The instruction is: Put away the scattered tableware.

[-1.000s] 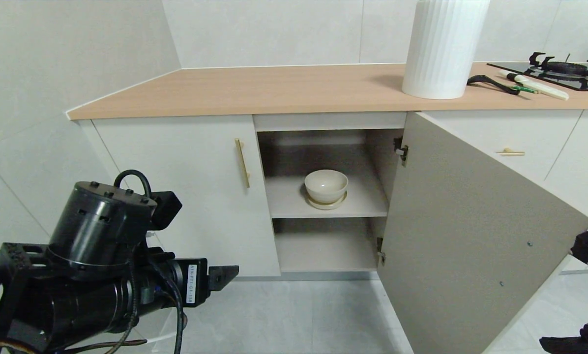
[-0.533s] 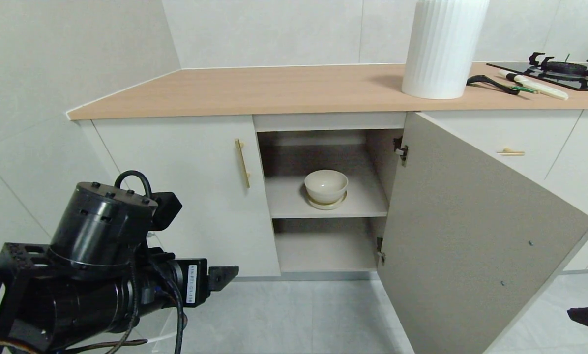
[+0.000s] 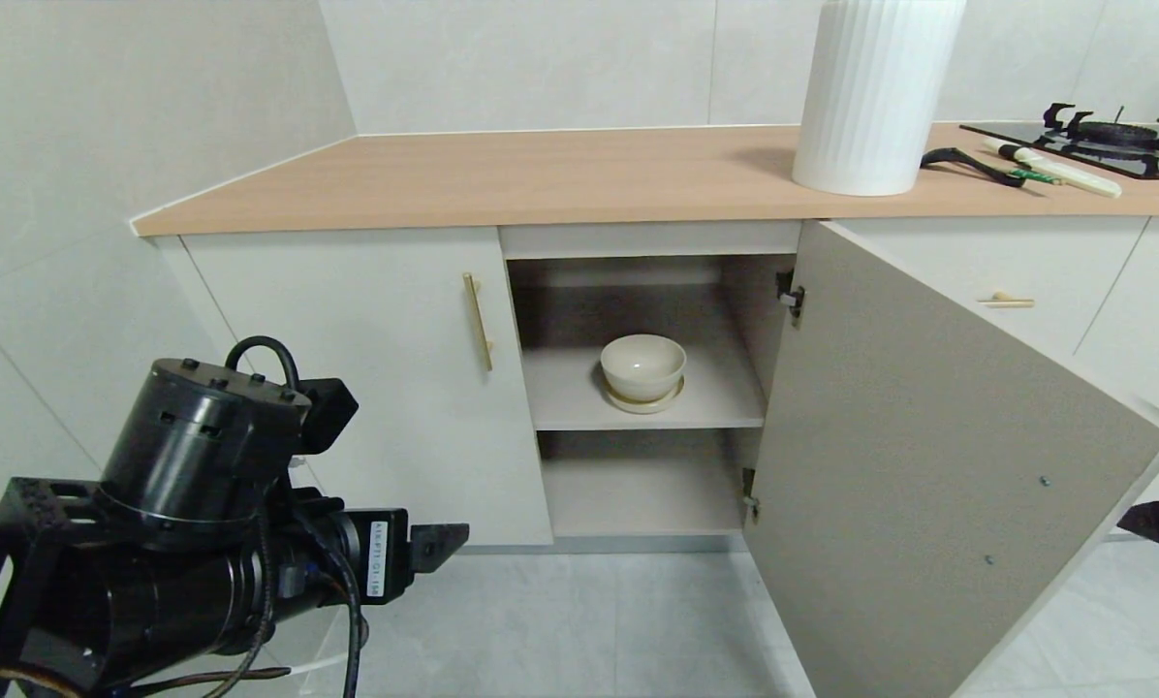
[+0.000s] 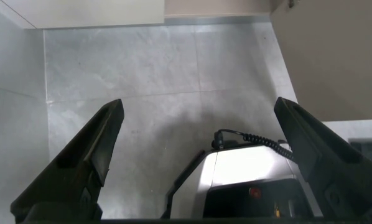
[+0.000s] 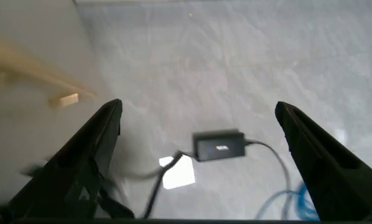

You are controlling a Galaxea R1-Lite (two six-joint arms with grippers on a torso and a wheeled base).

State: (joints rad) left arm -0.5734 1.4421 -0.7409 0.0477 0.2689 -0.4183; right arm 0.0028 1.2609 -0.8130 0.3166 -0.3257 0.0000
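One bowl (image 3: 642, 365) on a plate (image 3: 644, 401), upper shelf (image 3: 565, 397), approx ctr of head view behind the open door (image 3: 928, 465), which swings out toward 4 o'clock. L gripper (image 4: 198, 149) is spread wide w/ nothing in it, over floor tiles (image 4: 173, 74) (8 o'clock in head view). R gripper (image 5: 198, 155) likewise released, empty. I note a white vase (image 3: 875, 97) on the counter (image 3: 541, 174) at 1 o'clock.
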